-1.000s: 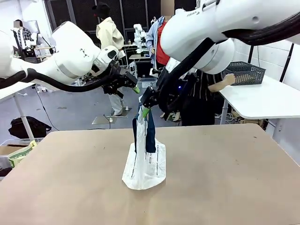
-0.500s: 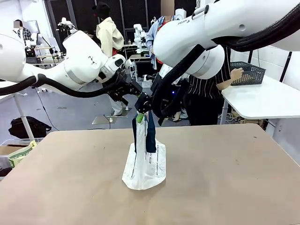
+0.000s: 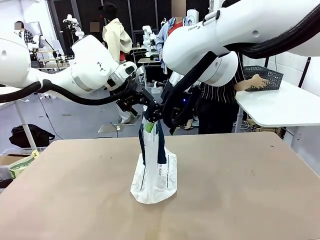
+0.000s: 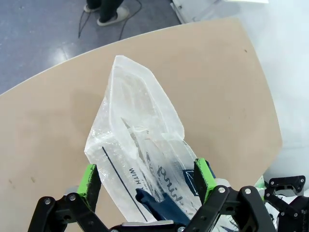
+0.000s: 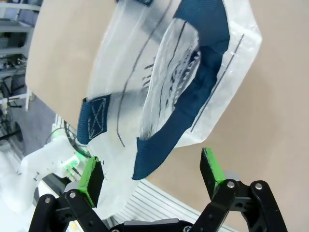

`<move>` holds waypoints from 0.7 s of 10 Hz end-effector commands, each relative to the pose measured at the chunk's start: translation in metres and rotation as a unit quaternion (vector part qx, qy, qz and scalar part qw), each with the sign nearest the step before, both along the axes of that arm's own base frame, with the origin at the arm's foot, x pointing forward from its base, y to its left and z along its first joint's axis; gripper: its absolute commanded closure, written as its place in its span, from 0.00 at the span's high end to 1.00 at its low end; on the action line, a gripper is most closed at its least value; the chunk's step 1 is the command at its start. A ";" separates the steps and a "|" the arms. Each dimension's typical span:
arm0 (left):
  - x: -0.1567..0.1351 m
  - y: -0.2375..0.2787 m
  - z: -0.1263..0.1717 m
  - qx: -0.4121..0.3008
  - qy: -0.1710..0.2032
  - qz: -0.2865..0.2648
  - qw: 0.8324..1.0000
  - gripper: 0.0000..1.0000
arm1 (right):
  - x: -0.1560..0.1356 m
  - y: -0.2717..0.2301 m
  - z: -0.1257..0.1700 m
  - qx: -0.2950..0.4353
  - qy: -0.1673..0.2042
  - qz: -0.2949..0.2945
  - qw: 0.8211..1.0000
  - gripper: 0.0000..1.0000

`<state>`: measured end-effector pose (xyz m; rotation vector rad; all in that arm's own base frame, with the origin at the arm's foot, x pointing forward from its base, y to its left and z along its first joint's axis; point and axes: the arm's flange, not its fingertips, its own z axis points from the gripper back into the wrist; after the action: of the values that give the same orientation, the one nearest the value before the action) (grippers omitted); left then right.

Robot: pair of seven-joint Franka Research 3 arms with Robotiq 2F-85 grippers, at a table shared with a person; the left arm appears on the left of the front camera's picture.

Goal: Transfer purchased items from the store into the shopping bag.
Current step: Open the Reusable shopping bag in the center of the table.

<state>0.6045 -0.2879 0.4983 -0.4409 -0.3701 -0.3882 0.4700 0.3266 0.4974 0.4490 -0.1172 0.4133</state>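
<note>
The shopping bag (image 3: 157, 172) stands upright near the middle of the brown table (image 3: 250, 190). Its top rises between the two arms, I'd guess so the mouth can be spread for loading. The left gripper (image 4: 146, 176) has its fingers splayed wide either side of the bag's upper edge. The right gripper (image 5: 150, 171), equally wide, straddles a navy handle (image 5: 193, 96). Neither is pinching anything. Bare tabletop lies all round the bag. On the white table beyond, a person's hand (image 3: 257, 80) reaches into the basket (image 3: 267, 77).

Front looks across; wrists closely share bag (image 3: 155, 172).
</note>
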 end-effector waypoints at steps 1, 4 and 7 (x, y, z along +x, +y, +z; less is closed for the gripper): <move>0.002 0.004 0.005 0.011 0.006 0.007 1.000 1.00 | 0.002 0.000 -0.003 -0.010 -0.005 -0.020 1.000 0.95; 0.001 0.005 0.004 0.009 0.008 0.001 1.000 1.00 | 0.005 -0.013 0.004 0.006 -0.004 -0.044 0.999 0.81; -0.001 0.006 0.003 0.010 0.012 -0.002 1.000 1.00 | 0.006 -0.014 0.005 0.006 -0.002 -0.051 0.999 0.71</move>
<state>0.6047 -0.2853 0.4972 -0.4361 -0.3555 -0.3905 0.4809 0.3090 0.5046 0.4568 -0.1390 0.3364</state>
